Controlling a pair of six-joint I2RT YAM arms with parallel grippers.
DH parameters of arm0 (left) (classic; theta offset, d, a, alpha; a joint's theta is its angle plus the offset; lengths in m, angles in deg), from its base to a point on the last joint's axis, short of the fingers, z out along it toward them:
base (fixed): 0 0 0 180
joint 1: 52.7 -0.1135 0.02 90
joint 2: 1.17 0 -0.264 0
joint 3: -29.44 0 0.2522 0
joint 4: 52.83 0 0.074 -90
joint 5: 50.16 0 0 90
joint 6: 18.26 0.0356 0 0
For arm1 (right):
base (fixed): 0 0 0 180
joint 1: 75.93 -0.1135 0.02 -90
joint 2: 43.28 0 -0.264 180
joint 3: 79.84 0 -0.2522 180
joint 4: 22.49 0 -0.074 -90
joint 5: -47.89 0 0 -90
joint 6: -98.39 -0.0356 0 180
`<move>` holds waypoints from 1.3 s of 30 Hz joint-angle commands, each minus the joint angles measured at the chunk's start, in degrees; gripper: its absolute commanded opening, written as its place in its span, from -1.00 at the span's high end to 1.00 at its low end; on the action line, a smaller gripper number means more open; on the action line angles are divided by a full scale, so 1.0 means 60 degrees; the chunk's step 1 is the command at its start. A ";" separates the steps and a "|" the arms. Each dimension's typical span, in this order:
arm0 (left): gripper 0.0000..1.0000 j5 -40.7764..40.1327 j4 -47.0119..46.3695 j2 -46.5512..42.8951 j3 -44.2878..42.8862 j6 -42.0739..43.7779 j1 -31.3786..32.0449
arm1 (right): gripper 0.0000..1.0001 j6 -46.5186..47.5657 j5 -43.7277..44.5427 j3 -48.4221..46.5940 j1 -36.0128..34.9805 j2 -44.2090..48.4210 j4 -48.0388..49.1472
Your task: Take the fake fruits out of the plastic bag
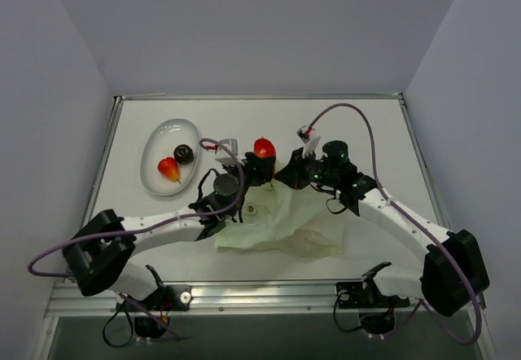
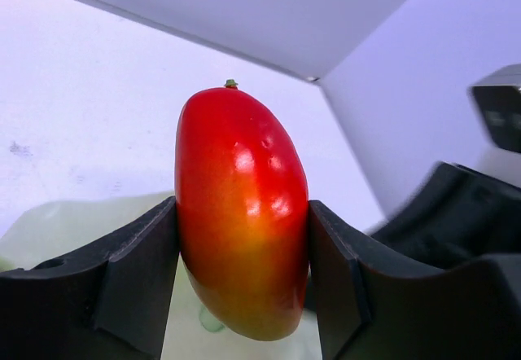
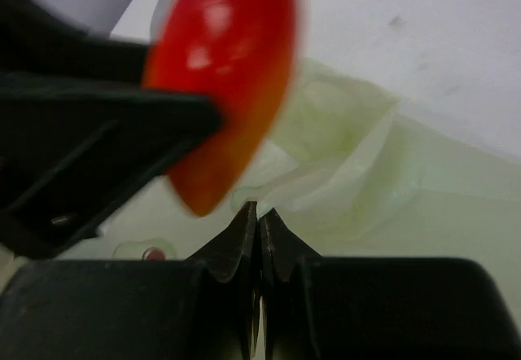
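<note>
Blurred red fruit (image 3: 228, 75), its top cropped

1 high rear overview, 2 close wrist views; red fruit (image 1: 264, 147) common.

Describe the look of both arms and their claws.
The left arm and right arm have white links and black joint housings; a purple cable trails along each. The left claw and right claw are black, with two angular fingers each.

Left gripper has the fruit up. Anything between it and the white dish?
Nothing visible on the table between them. The fruit in the left gripper is out of the plastic bag. The dish already holds a red-orange piece and a dark one, with its far end bare.
</note>
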 commanded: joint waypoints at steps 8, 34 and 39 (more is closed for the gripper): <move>0.95 -0.0617 0.0319 0.2318 -0.2403 0.0480 -0.1208 | 1.00 0.1475 -0.0414 -0.0863 -0.1022 0.0419 -0.0830; 0.95 0.2618 0.6558 0.0147 -0.3104 -0.1294 -0.7948 | 1.00 0.0566 0.2901 -0.0981 0.0223 0.0536 -0.0787; 0.95 0.3032 0.7262 0.1744 -0.4320 -0.1077 -0.8492 | 1.00 0.0522 0.2637 -0.0660 0.0282 0.0756 -0.0670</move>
